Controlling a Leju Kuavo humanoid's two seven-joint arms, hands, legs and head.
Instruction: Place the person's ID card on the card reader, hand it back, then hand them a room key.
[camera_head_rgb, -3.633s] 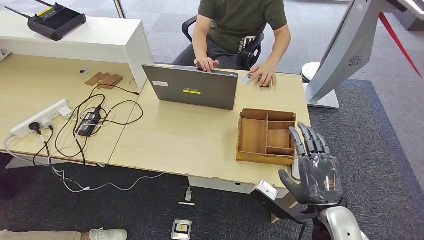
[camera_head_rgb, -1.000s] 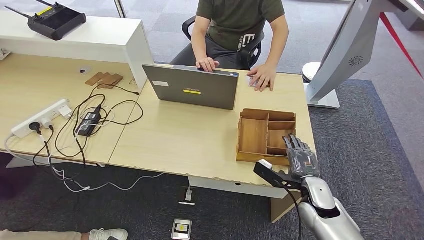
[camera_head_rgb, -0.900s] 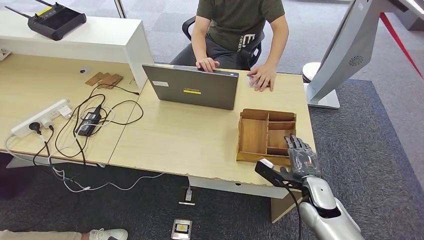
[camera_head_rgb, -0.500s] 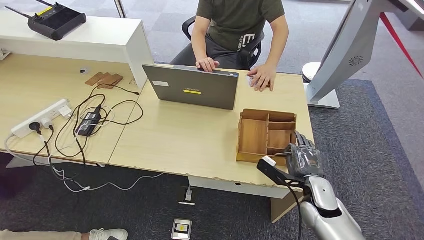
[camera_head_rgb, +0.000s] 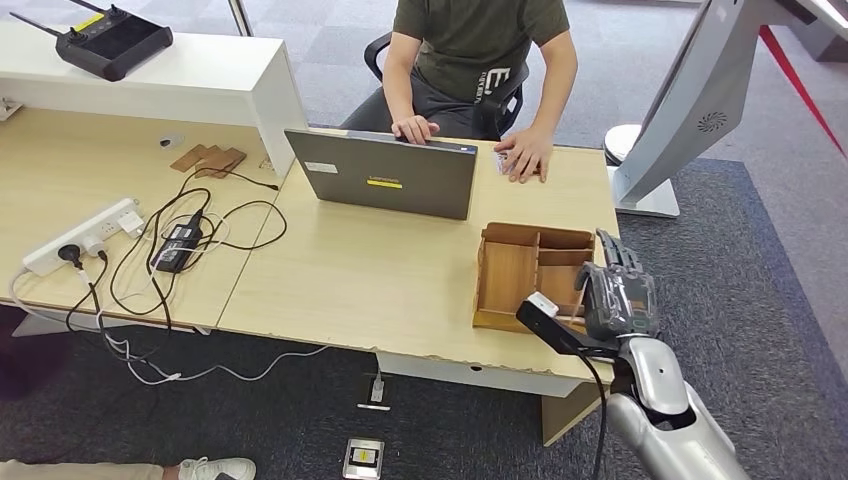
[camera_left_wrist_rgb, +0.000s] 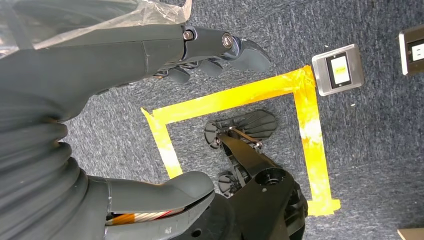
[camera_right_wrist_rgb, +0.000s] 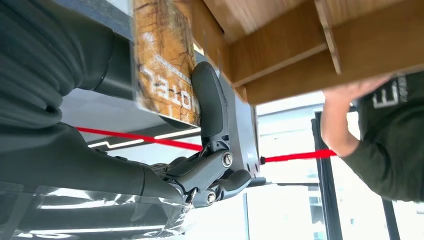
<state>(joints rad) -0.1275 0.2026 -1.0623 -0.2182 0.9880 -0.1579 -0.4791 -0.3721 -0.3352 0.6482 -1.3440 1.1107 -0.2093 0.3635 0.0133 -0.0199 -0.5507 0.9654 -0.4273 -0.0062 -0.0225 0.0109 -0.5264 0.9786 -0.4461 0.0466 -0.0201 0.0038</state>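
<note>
Room key card (camera_right_wrist_rgb: 165, 60), brown and marbled, sits pinched in my right robot hand (camera_head_rgb: 618, 297), lower right of the frame, beside the wooden organizer (camera_head_rgb: 530, 272) on the tabletop (camera_head_rgb: 380, 270). My left robot hand (camera_left_wrist_rgb: 150, 55) hangs with fingers apart, holding nothing. Farther up, the person's hand (camera_head_rgb: 524, 157) covers a card.
</note>
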